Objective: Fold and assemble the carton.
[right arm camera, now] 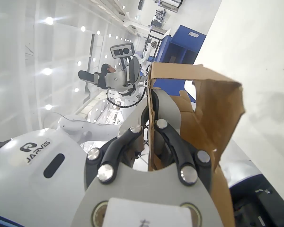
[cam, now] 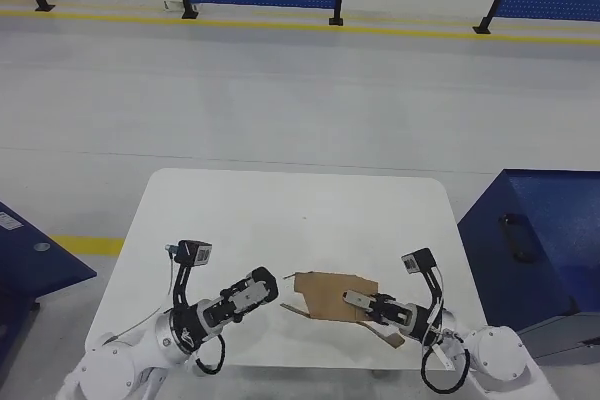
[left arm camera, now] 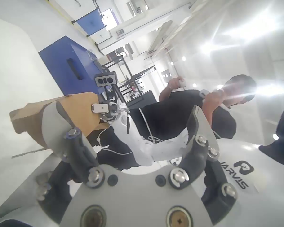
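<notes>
Pinching one thin wall of the carton, the right gripper is clamped on the cardboard. In the right wrist view one grey finger sits inside the box and the other outside, with the raw edge of the wall between them.

The carton is plain brown corrugated board, half-formed: a hollow sleeve open at both ends, its panels creased at the corners and loose flaps trailing from the ends. Within the sleeve are that one finger and some folded inner flaps. The carton sits near the front edge of the table, a little right of centre, between the two arms.

The left gripper hangs just beside the carton's left end, apart from the board, its two fingers spread wide and holding nothing. The fingers are smooth grey pads on black linkages with bright metal screws.

The table is white and smooth, with rounded corners. A blue bin — hard-sided and boxy, with a slot handle in its wall — stands on the floor off the table's right side. What lies in it cannot be made out.
</notes>
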